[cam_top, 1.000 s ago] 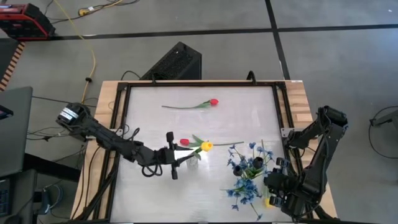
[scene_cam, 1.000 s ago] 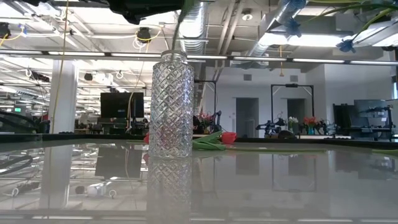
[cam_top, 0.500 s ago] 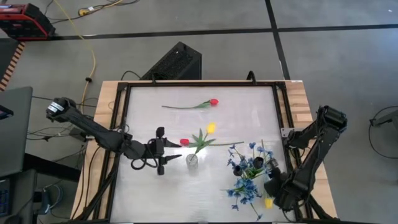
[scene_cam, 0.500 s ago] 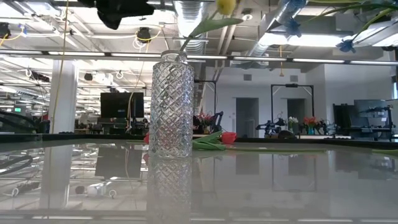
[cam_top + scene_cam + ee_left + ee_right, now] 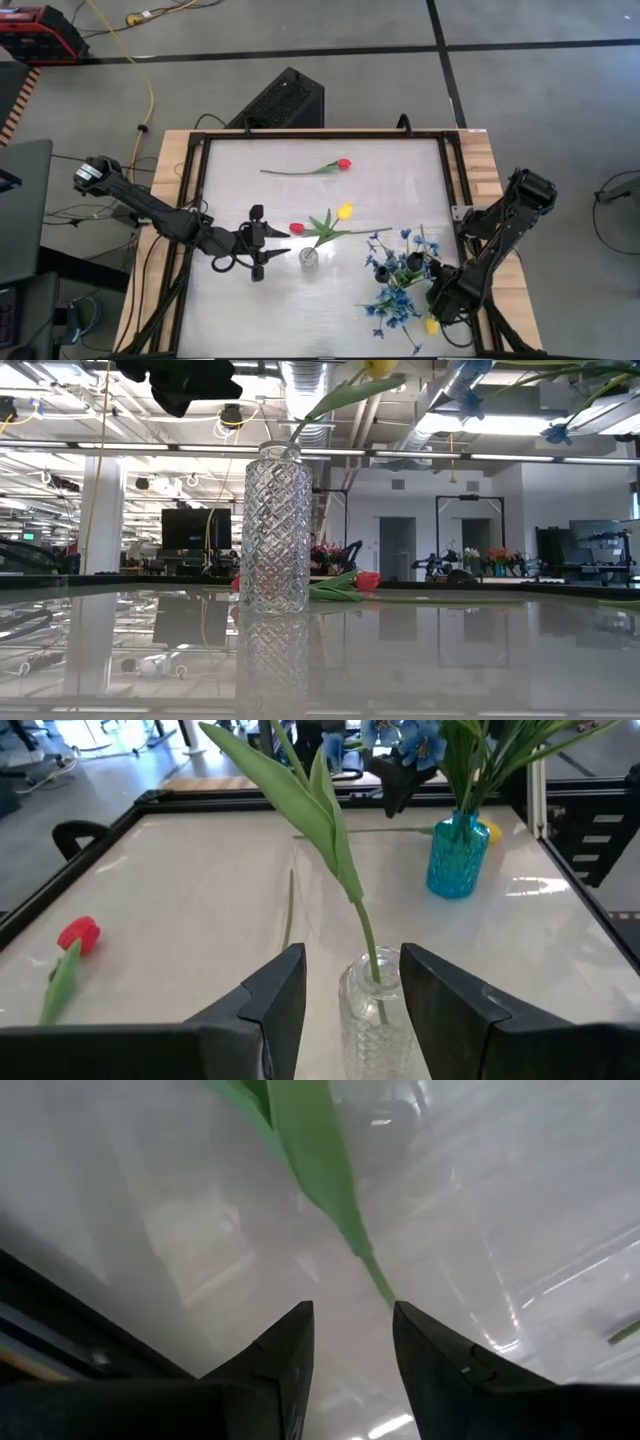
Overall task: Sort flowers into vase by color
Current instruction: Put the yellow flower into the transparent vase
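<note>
Left gripper (image 5: 256,250): left of centre in the high view, fingers spread, holding nothing.
Clear vase (image 5: 309,257): just right of it, one yellow tulip (image 5: 344,211) leaning up-right.
Nearest loose red tulip (image 5: 296,229): head just up-right of that gripper, stem running right across the table (image 5: 400,160).
Right gripper (image 5: 441,303): lower right, open, empty, over a yellow tulip's stem (image 5: 330,1190).
Blue vase (image 5: 458,856): holds blue sprays.
</note>
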You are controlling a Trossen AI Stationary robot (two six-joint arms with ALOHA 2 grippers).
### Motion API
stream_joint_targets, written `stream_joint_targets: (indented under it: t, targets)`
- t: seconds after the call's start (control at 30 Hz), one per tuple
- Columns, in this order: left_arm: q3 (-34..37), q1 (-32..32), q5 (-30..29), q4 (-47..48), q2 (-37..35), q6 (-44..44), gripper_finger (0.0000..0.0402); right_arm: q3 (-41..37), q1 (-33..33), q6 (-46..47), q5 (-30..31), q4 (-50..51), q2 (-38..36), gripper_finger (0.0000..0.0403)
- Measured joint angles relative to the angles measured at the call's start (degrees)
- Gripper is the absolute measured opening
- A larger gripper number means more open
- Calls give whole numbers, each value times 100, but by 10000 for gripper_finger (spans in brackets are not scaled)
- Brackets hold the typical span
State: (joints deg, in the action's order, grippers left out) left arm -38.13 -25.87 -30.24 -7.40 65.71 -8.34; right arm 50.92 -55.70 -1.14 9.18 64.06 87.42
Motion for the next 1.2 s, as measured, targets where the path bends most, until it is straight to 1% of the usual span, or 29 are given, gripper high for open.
stream_joint_targets:
  t: [0.37, 0.53, 0.6, 0.73, 0.93, 1.1, 1.2]
  targets:
    - [0, 0, -6, 37, 0, -125, 153, -434, 753, -1386, 43, -669, 0, 163]
    - [0, 0, -4, 87, 0, -195, 153, -468, 914, -1401, -54, -663, 0, 160]
    - [0, 0, 6, 124, 0, -208, 153, -476, 905, -1397, -236, -748, 0, 155]
    - [0, 0, 24, 176, 0, -250, 153, -680, 796, -1407, -588, -1191, 2, 139]
    - [0, 0, -12, 195, 0, -297, 153, -674, 693, -1395, -515, -1233, 2, 106]
    - [0, 0, -24, 194, 0, -304, 153, -590, 703, -1374, -493, -1212, 2, 65]
    - [0, 0, -29, 195, 0, -345, 153, -471, 703, -1148, -497, -1225, 2, 42]
